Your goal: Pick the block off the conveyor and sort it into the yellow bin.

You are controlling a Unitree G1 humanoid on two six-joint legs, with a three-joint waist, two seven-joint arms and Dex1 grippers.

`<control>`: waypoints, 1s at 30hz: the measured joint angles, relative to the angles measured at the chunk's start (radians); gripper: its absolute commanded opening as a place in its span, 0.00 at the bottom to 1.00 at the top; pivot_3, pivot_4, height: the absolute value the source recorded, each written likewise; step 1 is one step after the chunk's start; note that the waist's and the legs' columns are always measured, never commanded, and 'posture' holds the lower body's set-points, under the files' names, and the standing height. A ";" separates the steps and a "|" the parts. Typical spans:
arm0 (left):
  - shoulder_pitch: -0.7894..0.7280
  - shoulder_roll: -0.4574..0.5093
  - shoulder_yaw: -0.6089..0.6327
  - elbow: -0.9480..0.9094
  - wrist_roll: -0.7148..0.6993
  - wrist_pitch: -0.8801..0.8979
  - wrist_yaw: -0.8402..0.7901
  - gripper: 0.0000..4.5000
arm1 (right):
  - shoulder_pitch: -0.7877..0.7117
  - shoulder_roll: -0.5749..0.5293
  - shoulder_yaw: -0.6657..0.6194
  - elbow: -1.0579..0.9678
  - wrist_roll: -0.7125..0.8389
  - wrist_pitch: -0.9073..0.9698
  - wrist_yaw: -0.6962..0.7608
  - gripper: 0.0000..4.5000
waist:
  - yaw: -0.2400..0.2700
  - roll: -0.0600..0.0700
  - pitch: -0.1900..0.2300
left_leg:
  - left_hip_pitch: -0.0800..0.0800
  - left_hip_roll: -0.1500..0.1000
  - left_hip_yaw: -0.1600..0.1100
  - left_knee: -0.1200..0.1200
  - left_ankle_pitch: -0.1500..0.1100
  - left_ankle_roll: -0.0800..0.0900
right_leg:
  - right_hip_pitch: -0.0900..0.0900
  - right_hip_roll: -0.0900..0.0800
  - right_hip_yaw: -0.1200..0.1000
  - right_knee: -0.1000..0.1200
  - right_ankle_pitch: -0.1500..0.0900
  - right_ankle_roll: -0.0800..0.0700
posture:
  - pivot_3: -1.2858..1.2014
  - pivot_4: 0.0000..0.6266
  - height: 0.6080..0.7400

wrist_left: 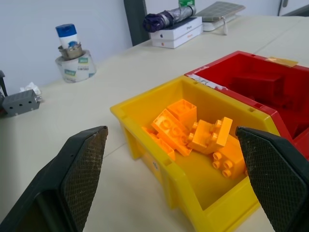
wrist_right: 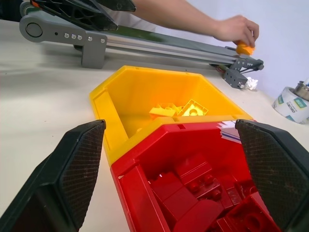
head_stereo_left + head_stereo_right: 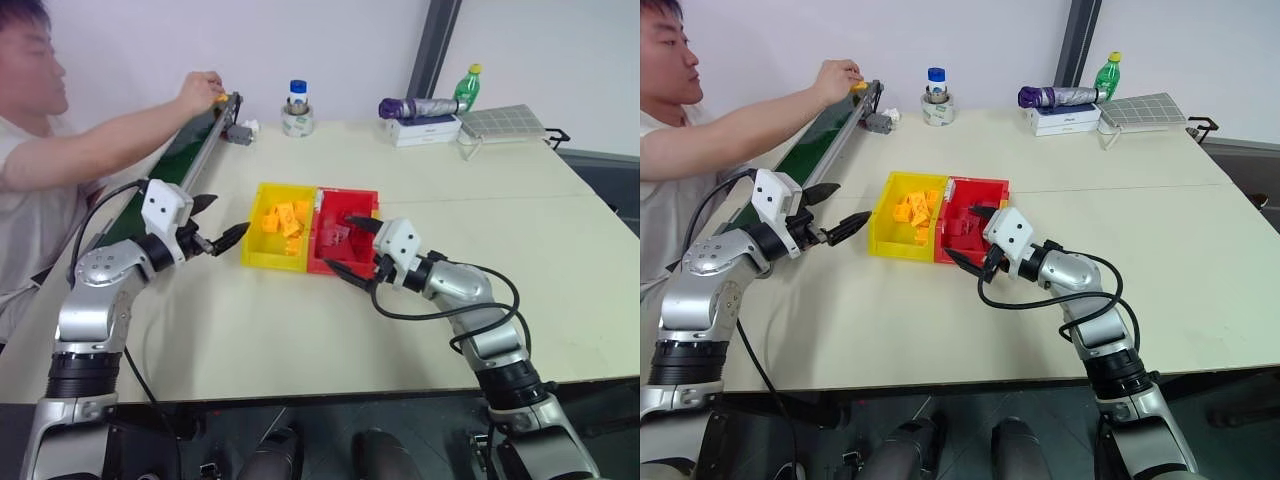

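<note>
Your left end effector [image 3: 222, 222] hangs wide open and empty over the pale beige counter [image 3: 420, 180], between the conveyor and the yellow bin, its two black fingers spread well apart and pointing toward the bin. Your right end effector [image 3: 353, 250] is also wide open and holds nothing; it sits at the near edge of the small rectangular red plastic bin [image 3: 362, 203], with its fingers reaching over that bin's near wall.

The small yellow-orange plastic block [image 2: 244, 49] you are after lies at the far end of the long narrow conveyor with the dark green belt and grey metal rails [image 3: 190, 150], beside the small grey motor [image 3: 238, 133]. A person's hand [image 3: 200, 90] rests on the block there, fingers closed over it, so you see just part of it. The person sits on your left, arm stretched along the belt.

The small rectangular bright yellow plastic bin [image 3: 258, 250] stands in the middle of the counter, touching its red twin side by side, the yellow one nearer the conveyor. Several yellow-orange studded blocks [image 1: 193, 135] lie heaped inside the yellow bin; red blocks [image 2: 193, 193] fill the red one.

Toward the far edge of the counter you have a roll of tape with a blue-capped bottle standing in it [image 3: 297, 112], a folded purple umbrella on a white box [image 3: 420, 108], and a green plastic bottle [image 3: 466, 88].
</note>
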 measured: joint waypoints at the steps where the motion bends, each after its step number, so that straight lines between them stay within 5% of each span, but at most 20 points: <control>1: 0.000 -0.001 0.000 0.000 0.000 -0.001 -0.002 0.99 | 0.000 0.000 0.000 0.000 0.000 0.000 0.000 1.00 | 0.000 0.000 0.000 | 0.000 0.000 0.000 0.000 0.000 0.000 | 0.000 0.000 0.000 0.000 0.000 0.000 | 0.52 0.24 1.00; 30: 0.056 -0.010 0.017 -0.047 -0.047 0.020 0.008 0.99 | 0.000 0.005 0.000 0.000 0.000 0.000 0.004 1.00 | -0.001 0.000 0.000 | 0.000 0.000 0.000 0.000 0.000 0.000 | 0.000 0.000 0.000 0.000 0.000 0.000 | 0.52 0.24 1.00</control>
